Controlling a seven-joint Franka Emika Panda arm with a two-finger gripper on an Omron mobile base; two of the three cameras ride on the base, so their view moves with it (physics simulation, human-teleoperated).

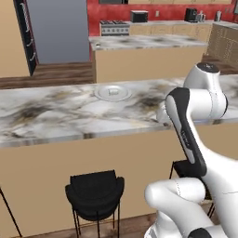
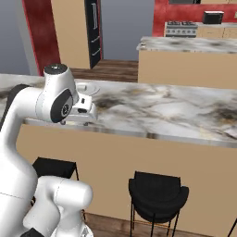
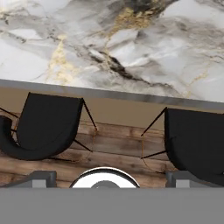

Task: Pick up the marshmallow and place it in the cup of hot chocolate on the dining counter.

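While folded high, arm hangs over dining counter (image 1: 56, 116) edge.

Dining counter (image 1: 56, 116): long, white-grey marble top with dark and brown veining, plain tan sides. Marshmallow (image 1: 111, 92): small, white, on a plate.

The dining counter (image 1: 56, 116) has a veined marble top and plain tan sides. A round grey plate (image 1: 113, 92) lies on it toward the far edge, with something small and white on it.
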